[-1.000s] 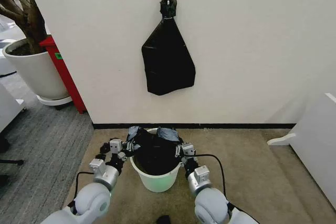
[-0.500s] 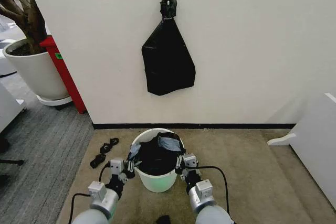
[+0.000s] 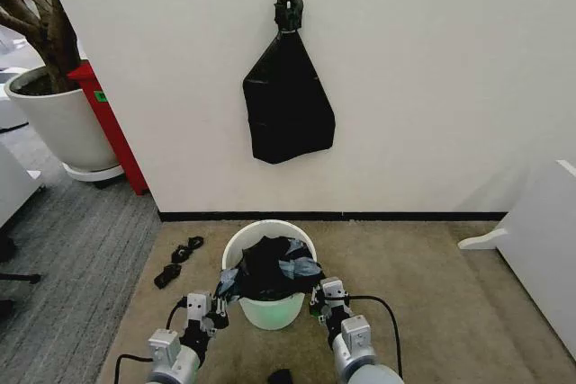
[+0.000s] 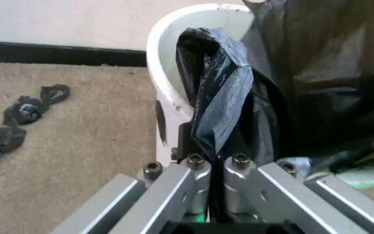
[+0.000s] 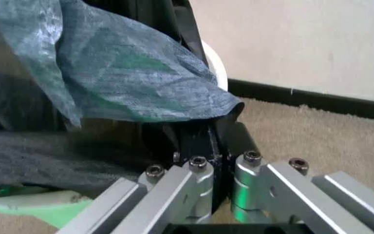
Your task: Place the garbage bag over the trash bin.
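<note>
While both pincers clamp it, garbage bag [image 3: 268,267] drapes trash bin [image 3: 266,310].

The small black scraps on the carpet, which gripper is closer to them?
Left. The left gripper holds the garbage bag on the scraps' side of the trash bin; the right gripper is beyond it.

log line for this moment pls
left end effector: shut on thin black plastic garbage bag | right end effector: same | cream-white round plastic trash bin: back rim uncovered

A glossy black, grey-sheened garbage bag [image 3: 268,267] was seen in a cream-white trash bin [image 3: 267,310] tinted green at its base. Silver-grey metal was shown on the left end effector [image 3: 219,297] and right end effector [image 3: 317,299]. The carpet [image 3: 423,294] was beige.
</note>
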`<state>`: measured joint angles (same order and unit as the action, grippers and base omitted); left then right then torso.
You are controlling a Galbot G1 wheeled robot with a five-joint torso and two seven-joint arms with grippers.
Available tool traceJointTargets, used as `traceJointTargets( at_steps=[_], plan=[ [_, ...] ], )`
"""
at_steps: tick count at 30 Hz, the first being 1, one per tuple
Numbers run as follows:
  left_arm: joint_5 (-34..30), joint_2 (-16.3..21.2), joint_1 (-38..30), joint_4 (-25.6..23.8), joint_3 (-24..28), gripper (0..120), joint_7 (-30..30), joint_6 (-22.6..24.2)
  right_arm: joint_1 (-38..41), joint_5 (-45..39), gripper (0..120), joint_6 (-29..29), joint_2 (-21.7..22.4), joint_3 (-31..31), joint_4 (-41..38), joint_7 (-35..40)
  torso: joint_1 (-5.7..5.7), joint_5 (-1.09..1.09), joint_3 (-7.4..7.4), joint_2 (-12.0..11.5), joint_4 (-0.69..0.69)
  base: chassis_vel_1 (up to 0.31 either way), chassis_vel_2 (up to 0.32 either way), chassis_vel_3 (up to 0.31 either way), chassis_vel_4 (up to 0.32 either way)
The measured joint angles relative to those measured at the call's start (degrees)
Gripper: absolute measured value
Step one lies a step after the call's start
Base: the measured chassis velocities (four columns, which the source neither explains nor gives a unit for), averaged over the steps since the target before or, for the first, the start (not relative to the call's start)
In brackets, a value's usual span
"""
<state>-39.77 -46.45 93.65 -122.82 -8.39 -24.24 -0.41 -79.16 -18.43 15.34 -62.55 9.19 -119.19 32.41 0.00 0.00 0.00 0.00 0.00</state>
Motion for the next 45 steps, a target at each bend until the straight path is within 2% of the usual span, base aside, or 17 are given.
traceJointTargets(
  at_steps=[3,7,17,39,45],
  plan=[
    [0.00,0.11,-0.06,0.02,-0.26,0,-0.84,1.18,-0.07,-0.75,0,1.92,0.14,-0.34,-0.20,0.05,0.00,0.00,0.00,0.00,0.00,0.000,0.000,0.000,0.000],
    [0.04,-0.11,-0.94,2.47,0.00,0,-1.21,1.56,-0.51,-1.77,0,4.17,-0.07,-0.53,0.49,0.09,0.00,0.00,0.00,0.00,0.00,0.000,0.000,0.000,0.000],
    [0.11,-0.86,-3.39,6.49,1.39,0,-1.05,1.30,-0.04,-1.98,0,3.94,-0.77,-0.63,3.38,-0.09,0.00,0.00,0.00,-0.01,0.00,0.000,0.000,0.000,0.000],
    [1.85,-3.26,-13.23,20.72,3.28,0,1.55,-3.48,1.80,-0.52,0,-0.01,-3.38,-0.86,11.12,-2.32,0.01,0.00,0.01,-0.01,0.00,0.000,0.000,0.000,0.000],
    [2.63,-4.28,-15.19,24.36,3.58,0,3.48,-6.18,2.54,-0.13,0,-1.20,-3.97,-1.07,13.67,-2.95,0.01,0.01,0.00,-0.01,0.00,0.000,0.000,0.000,0.000]
  ],
)
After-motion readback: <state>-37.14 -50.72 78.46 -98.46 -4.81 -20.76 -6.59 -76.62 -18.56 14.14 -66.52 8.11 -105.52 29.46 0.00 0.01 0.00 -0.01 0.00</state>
